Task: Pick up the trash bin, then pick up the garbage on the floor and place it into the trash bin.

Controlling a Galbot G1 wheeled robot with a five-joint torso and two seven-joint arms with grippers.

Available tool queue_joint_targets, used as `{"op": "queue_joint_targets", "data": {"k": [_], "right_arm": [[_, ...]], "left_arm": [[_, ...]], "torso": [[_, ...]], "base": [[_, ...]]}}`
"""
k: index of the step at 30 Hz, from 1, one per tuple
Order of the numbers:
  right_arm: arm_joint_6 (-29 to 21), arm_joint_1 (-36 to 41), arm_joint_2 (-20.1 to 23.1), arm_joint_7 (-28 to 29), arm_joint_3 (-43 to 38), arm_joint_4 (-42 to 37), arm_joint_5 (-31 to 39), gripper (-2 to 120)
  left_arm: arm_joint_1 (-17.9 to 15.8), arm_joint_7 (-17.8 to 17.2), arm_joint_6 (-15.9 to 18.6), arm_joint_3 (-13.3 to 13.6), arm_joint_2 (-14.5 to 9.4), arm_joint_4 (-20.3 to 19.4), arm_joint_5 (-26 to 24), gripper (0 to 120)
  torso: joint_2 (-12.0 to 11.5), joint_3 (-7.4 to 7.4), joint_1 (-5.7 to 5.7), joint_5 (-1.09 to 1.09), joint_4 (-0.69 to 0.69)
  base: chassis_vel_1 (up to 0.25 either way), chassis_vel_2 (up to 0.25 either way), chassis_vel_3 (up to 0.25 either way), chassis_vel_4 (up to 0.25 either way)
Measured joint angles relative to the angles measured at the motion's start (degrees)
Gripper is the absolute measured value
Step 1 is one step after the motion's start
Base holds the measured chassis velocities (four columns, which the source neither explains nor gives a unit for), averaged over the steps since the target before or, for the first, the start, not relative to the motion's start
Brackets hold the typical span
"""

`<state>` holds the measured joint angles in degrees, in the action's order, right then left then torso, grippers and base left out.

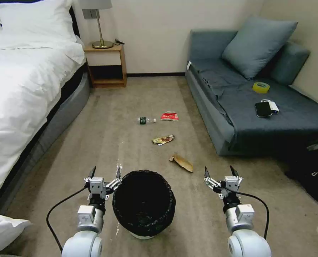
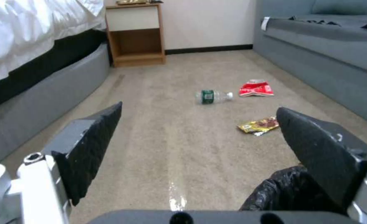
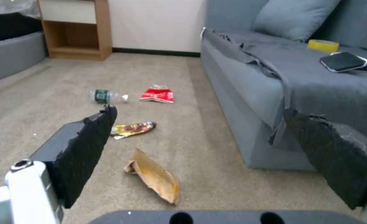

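The trash bin (image 1: 144, 203), white with a black bag over its rim, stands on the carpet right in front of me. My left gripper (image 1: 105, 172) is open just left of the bin's rim (image 2: 283, 189). My right gripper (image 1: 220, 172) is open to the bin's right, holding nothing. The garbage lies beyond: a crumpled brown paper bag (image 1: 182, 162) (image 3: 154, 175), a yellow-brown wrapper (image 1: 163, 139) (image 2: 259, 125) (image 3: 132, 129), a red-and-white packet (image 1: 169, 116) (image 2: 256, 88) (image 3: 158, 94) and a small clear bottle (image 1: 146, 120) (image 2: 213, 96) (image 3: 108, 96).
A white bed (image 1: 19, 82) runs along the left and a grey sofa (image 1: 258, 107) along the right, with a yellow tape roll (image 1: 261, 87) and a black phone (image 1: 263, 109) on it. A wooden nightstand (image 1: 106, 66) stands at the far wall. A dark bag (image 1: 314, 171) lies at right.
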<state>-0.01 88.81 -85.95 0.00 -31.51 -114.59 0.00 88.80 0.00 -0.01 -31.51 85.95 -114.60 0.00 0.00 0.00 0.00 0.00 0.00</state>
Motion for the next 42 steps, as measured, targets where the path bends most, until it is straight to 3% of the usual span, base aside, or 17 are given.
{"op": "queue_joint_targets", "data": {"k": [9,12,15,16,20,21,34,36,37,38,39,42], "right_arm": [[0.1,0.5,-0.2,0.0,-0.4,-0.7,-0.1,100],[2.0,4.7,-2.1,-0.1,-3.1,-6.3,-1.9,100],[2.0,4.7,-2.1,-0.1,-3.1,-6.3,-1.9,100],[4.3,9.9,-4.4,-0.3,-6.4,-13.2,-4.2,100],[4.3,9.9,-4.4,-0.3,-6.4,-13.2,-4.2,100],[6.1,13.4,-6.2,-0.8,-9.1,-18.6,-3.7,100],[2.2,12.6,-3.9,-2.2,-8.2,-18.5,1.2,100],[-4.9,12.8,1.5,0.0,-6.6,-18.8,7.3,100],[-4.9,12.8,1.5,0.0,-6.6,-18.8,7.3,100],[-7.3,13.3,3.4,1.1,-6.0,-19.7,10.2,100],[-7.3,13.3,3.4,1.1,-6.0,-19.7,10.2,100],[-9.6,14.2,5.4,2.4,-5.6,-20.9,13.8,100]], "left_arm": [[0.3,-0.5,0.4,0.1,0.0,-0.8,-0.1,100],[2.1,-3.8,3.0,1.4,-0.2,-6.7,-1.0,100],[2.1,-3.8,3.0,1.4,-0.2,-6.7,-1.0,100],[4.2,-7.9,6.3,2.9,-0.3,-13.7,-2.0,100],[4.2,-7.9,6.3,2.9,-0.3,-13.7,-2.0,100],[4.5,-11.5,8.5,4.1,-0.8,-17.4,-3.6,100],[4.2,-12.2,11.4,3.5,-2.1,-17.5,-3.9,100],[3.9,-14.0,19.1,3.1,-5.0,-18.6,-5.6,100],[3.9,-14.0,19.1,3.1,-5.0,-18.6,-5.6,100],[3.8,-14.9,23.7,3.0,-6.1,-19.6,-6.9,100],[3.8,-14.9,23.7,3.0,-6.1,-19.6,-6.9,100],[3.5,-16.9,32.0,3.1,-7.4,-20.7,-12.2,100]], "torso": [[0.0,0.00,0.00,0.01,0.01],[0.0,0.00,0.00,0.01,-0.01],[0.0,0.00,0.00,0.01,-0.01],[0.0,0.00,0.00,0.00,0.00],[0.0,0.00,0.00,0.00,0.00],[0.0,0.00,0.00,-0.01,-0.01],[0.0,0.00,0.00,0.00,0.01],[0.0,0.00,0.00,0.01,0.00],[0.0,0.00,0.00,0.01,0.00],[0.0,0.00,0.00,0.00,0.01],[0.0,0.00,0.00,0.00,0.01],[0.0,0.00,0.00,0.00,0.00]], "base": [[0.000,0.000,0.000,0.000],[0.000,0.000,0.000,0.000],[0.000,0.000,0.000,0.000],[0.000,0.000,0.000,0.000],[0.000,0.000,0.000,0.000],[0.000,0.000,0.000,0.000],[0.000,0.000,0.000,0.000],[0.000,0.000,0.000,0.000],[0.000,0.000,0.000,0.000],[0.000,0.000,0.000,0.000],[0.000,0.000,0.000,0.000],[0.000,0.000,0.000,0.000]]}}
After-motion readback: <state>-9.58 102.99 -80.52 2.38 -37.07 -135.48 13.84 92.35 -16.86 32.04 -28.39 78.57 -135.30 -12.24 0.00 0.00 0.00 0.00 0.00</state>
